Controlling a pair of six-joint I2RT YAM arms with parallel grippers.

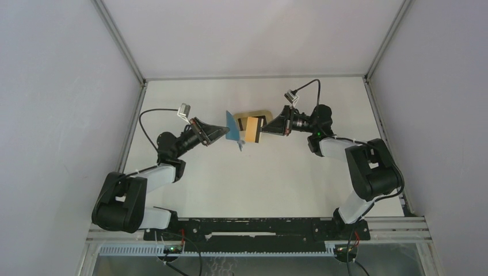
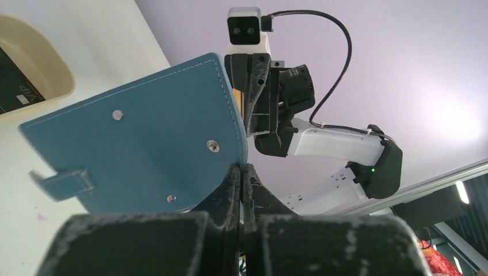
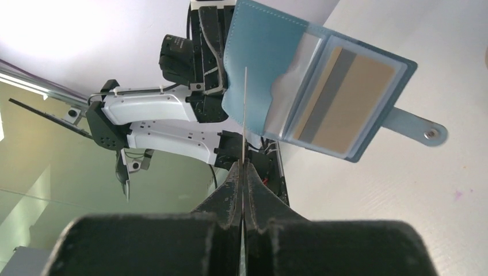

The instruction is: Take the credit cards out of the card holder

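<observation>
The teal-blue card holder (image 1: 232,129) hangs open above the table between both arms. My left gripper (image 2: 241,168) is shut on its upper edge; the outer face (image 2: 138,144) with studs and the closure tab (image 2: 63,184) shows. My right gripper (image 3: 243,165) is shut on a thin tan credit card (image 1: 251,130), seen edge-on in the right wrist view (image 3: 245,115). Its far end is clear of the holder. Another tan card with a grey stripe (image 3: 339,98) sits in the holder's clear pocket. A black card (image 2: 14,86) lies in the tan tray.
The tan rounded tray (image 1: 247,113) stands on the white table just behind the holder; it also shows at the upper left of the left wrist view (image 2: 52,63). Grey walls enclose the table on the left, right and back.
</observation>
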